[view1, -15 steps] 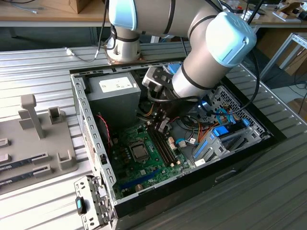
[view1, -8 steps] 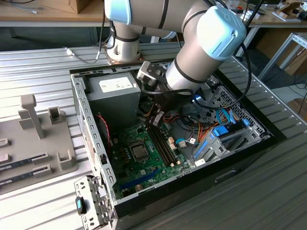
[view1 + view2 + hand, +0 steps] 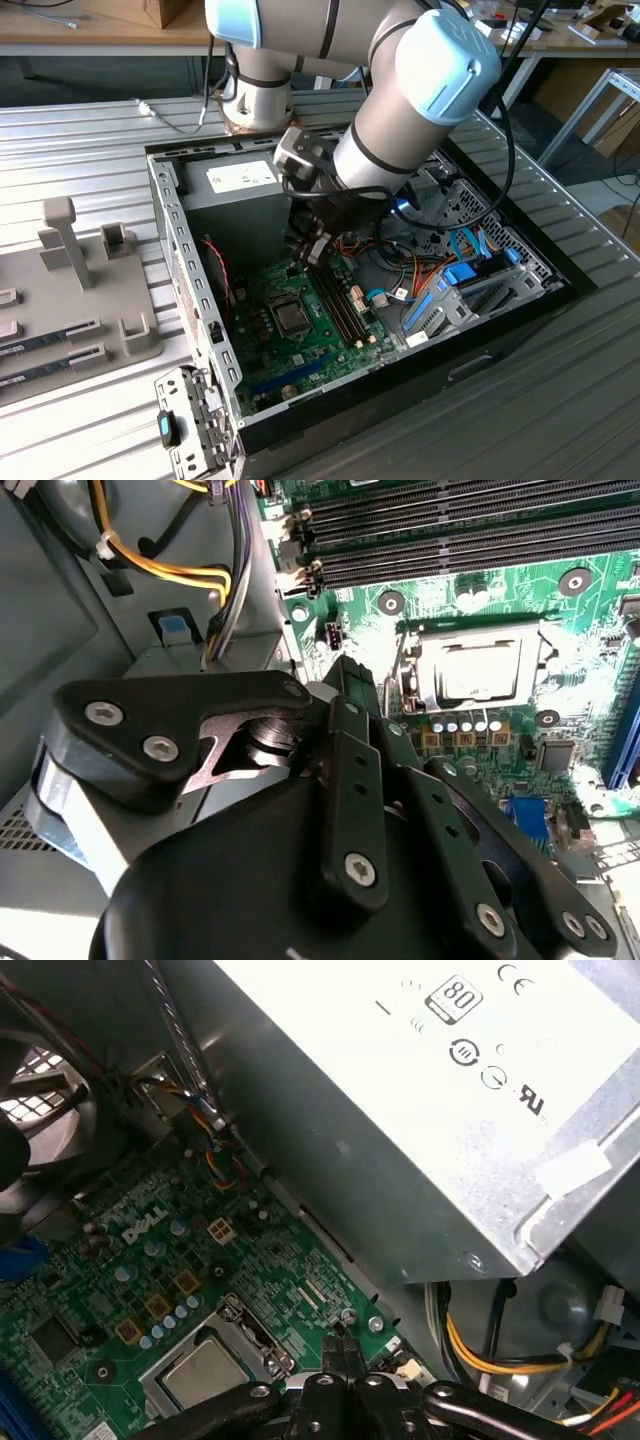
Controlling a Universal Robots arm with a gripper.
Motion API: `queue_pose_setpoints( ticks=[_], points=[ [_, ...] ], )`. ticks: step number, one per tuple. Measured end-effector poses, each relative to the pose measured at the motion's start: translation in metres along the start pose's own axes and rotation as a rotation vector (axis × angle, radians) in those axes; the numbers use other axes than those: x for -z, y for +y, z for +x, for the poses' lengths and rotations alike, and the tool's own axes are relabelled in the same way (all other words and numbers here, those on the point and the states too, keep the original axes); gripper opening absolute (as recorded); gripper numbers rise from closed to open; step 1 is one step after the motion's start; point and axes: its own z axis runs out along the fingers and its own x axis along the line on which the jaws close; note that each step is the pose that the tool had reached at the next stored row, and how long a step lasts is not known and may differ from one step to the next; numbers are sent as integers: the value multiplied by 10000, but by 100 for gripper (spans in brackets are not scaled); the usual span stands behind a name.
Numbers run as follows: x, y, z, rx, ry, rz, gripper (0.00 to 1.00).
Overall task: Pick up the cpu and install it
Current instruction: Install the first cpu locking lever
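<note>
Silver-topped cpu point(image 3: 478, 670) already lies in its socket frame point(image 3: 405, 675), at six o'clock from the gripper point(image 3: 343, 1353). Your fingers are pressed together, empty — descend carelessly and they could scrape nearby capacitors point(image 3: 462, 723).

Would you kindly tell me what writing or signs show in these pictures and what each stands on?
Power supply, first wrist view: a square badge and round symbols printed on its pale face.
Motherboard: white printed lettering near the capacitors.
White label on the power supply, exterior view: too small to read.
</note>
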Motion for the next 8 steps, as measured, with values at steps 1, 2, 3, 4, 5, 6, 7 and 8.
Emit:
queue_pose_setpoints(
  ticks=[1,2,3,4,5,6,7,8],
  points=[
    [9,4,2,0,-2,1,11],
    [10,4,5,0,-3,4,11],
    [11,4,7,-1,6,13,11],
    [11,4,7,-8,40,43,11],
    [12,5,8,-21,110,104,11],
    [12,4,8,-36,194,179,11],
    [12,4,8,-45,264,242,11],
    [12,4,8,-55,334,303,11]
  ],
)
